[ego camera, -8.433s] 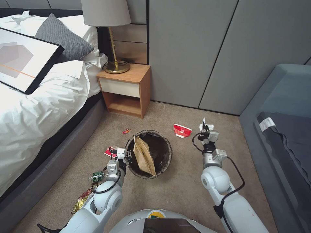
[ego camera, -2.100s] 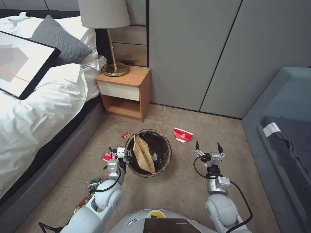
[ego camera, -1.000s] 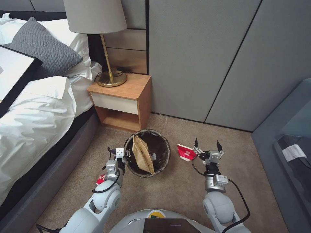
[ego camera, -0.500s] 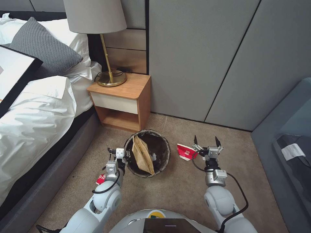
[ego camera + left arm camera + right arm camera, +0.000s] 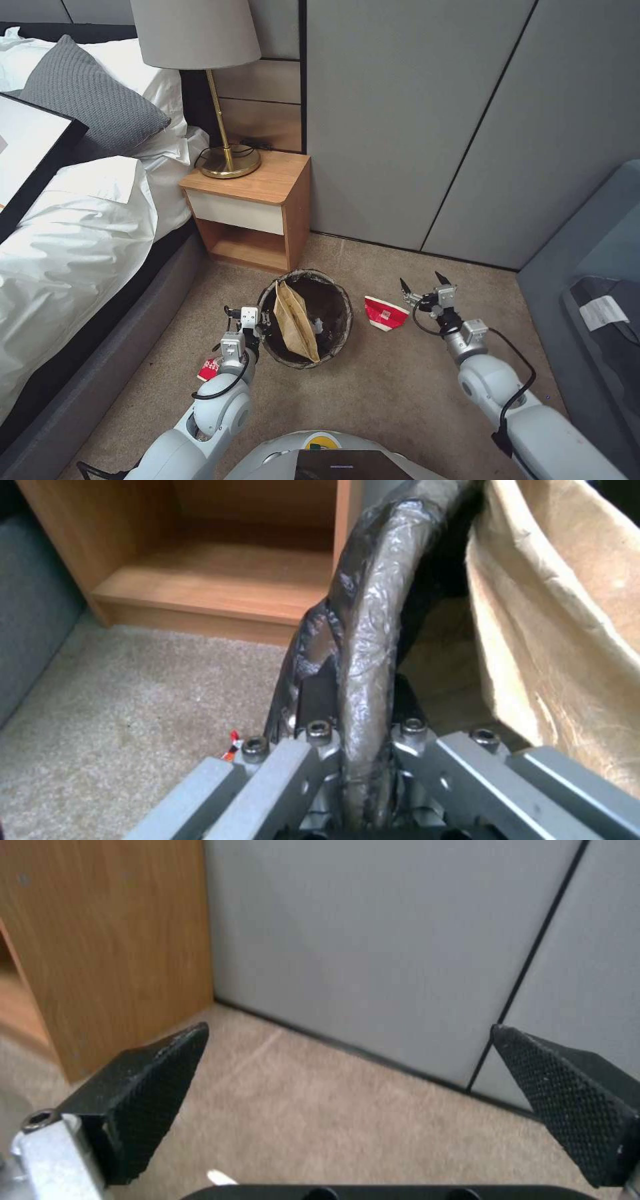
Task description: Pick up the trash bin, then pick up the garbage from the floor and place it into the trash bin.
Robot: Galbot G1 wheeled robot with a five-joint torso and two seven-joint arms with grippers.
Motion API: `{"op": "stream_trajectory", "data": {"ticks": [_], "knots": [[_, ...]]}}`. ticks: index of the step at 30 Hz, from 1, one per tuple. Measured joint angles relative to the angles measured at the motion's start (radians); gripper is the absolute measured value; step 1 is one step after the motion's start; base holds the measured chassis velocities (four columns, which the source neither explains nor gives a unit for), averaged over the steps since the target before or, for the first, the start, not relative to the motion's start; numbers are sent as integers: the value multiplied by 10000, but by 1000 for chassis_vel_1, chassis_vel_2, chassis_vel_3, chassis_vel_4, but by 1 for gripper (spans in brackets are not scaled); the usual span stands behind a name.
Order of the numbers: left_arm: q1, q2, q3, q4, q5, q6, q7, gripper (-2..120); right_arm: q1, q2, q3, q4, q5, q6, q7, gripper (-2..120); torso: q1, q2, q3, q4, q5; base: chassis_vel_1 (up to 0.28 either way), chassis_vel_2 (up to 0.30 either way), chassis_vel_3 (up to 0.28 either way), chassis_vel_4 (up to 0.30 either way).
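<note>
From my head view, my left gripper [image 5: 265, 323] pinched the near-left rim of the trash bin [image 5: 337, 333], which I carried beside the nightstand [image 5: 250, 210] so its mouth stayed within reach of the litter. A brown paper bag [image 5: 294, 321] stood inside it with a scrap of white tissue [image 5: 318, 326]. The red paper cup [image 5: 385, 313] lay on the floor [image 5: 373, 393] just right of the bin, and my right gripper [image 5: 424, 285] hung near it with fingers spread, ready to take it. A red wrapper [image 5: 209, 368] lay by my left arm.

At my left wrist, the fingers were pressed onto the bin's liner-covered rim [image 5: 370, 645], the bag [image 5: 560, 630] alongside.

At my right wrist, the pads [image 5: 157, 1090] stood wide apart over bare carpet; the cup was probably just below them
</note>
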Motion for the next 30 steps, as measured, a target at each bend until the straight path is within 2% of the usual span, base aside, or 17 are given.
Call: {"op": "stream_trajectory", "data": {"ticks": [2, 3, 5, 9, 11, 14, 17, 30], "knots": [[-48, 1, 114, 41, 15, 11, -3, 0, 557, -586, -254, -267, 761, -962, -227, 100, 0, 0, 0, -1, 0, 0, 0, 0, 0], [-48, 1, 114, 41, 15, 11, -3, 0, 557, -586, -254, -267, 761, -962, -227, 100, 0, 0, 0, -1, 0, 0, 0, 0, 0], [-81, 20, 168, 54, 17, 21, -8, 0, 1133, -842, -540, -626, 1163, -1679, -304, 100, 0, 0, 0, 0, -1, 0, 0, 0, 0], [-98, 42, 192, 59, 18, 28, -14, 0, 1741, -1032, -824, -1225, 1257, -1940, -687, 100, 0, 0, 0, 0, -1, 0, 0, 0, 0], [-106, 50, 202, 63, 18, 31, -14, 0, 2060, -1101, -995, -1595, 1253, -1918, -923, 100, 0, 0, 0, 1, -1, 0, 0, 0, 0], [-132, 69, 217, 85, 17, 35, -17, 0, 3008, -1166, -1565, -2894, 1109, -1483, -2421, 100, 0, 0, 1, 1, -2, 0, 0, 0, 0], [-170, 72, 219, 101, 10, 36, -20, 0, 3394, -1105, -1842, -3460, 1009, -1262, -3006, 100, 0, 0, 1, -1, -3, 0, 0, 0, 0], [-228, 73, 210, 170, -20, 39, -27, 0, 4624, -545, -3007, -5627, 643, -564, -3799, 100, 0, 0, 1, 0, -3, 0, 0, 0, 0]]}}
